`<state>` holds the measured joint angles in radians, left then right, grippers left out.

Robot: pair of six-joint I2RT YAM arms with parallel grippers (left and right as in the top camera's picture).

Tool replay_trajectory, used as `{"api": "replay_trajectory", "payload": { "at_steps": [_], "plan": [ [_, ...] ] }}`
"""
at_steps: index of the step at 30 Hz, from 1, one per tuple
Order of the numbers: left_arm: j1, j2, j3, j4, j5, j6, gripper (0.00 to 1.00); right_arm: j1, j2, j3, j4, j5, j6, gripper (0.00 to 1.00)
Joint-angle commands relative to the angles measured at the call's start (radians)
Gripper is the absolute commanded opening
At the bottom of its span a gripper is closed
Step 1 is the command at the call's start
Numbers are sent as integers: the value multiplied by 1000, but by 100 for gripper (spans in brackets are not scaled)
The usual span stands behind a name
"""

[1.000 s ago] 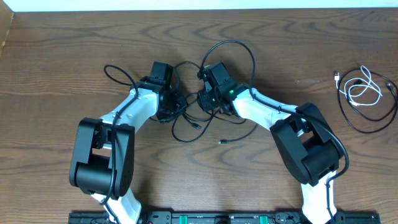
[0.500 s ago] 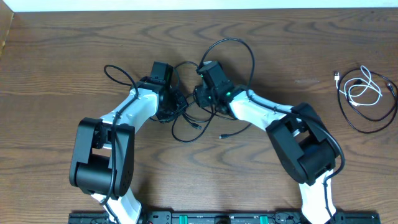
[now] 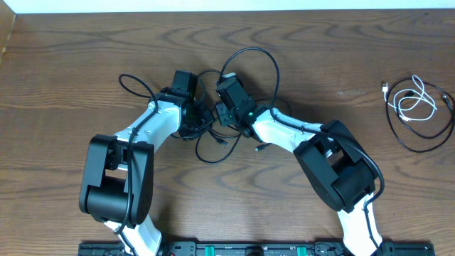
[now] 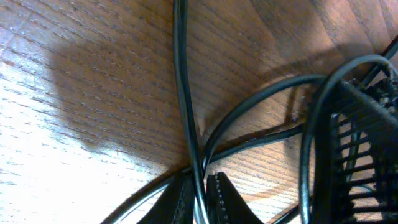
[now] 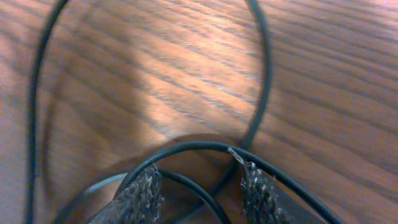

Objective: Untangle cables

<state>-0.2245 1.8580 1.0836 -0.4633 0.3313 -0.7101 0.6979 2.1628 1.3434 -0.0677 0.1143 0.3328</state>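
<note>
Soft glare, blurred wrist close-ups

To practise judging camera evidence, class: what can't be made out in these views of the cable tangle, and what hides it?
Left wrist: the left hand is cut by the bottom edge; its pinched cable leaves at the top.
Right wrist: blur; unclear whether the right hand touches the cable arching across it.
Overhead: both hands cover where the black cables cross.
Overhead: the white cable has plugs too small to identify.

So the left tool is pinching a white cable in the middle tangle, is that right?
Not quite. The left tool is pinching a black cable, not a white one, in the middle tangle. The left wrist view shows it.
</note>
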Motion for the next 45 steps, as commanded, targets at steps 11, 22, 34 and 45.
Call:
{"api": "replay_trajectory", "payload": {
  "at_steps": [11, 22, 34, 45],
  "plan": [
    [-2, 17, -2, -2, -4, 2, 13, -3, 65, -15, -30, 141, -31, 34],
    [2, 10, -1, -2, 22, 3, 40, -4, 92, -15, 5, 180, -35, 20],
    [156, -182, 30, 5, 83, 3, 48, -4, 91, -15, 8, 179, -35, 1],
    [302, -206, 28, -79, -125, 3, 67, -4, 91, -15, 8, 141, -62, 1]
  ]
}}
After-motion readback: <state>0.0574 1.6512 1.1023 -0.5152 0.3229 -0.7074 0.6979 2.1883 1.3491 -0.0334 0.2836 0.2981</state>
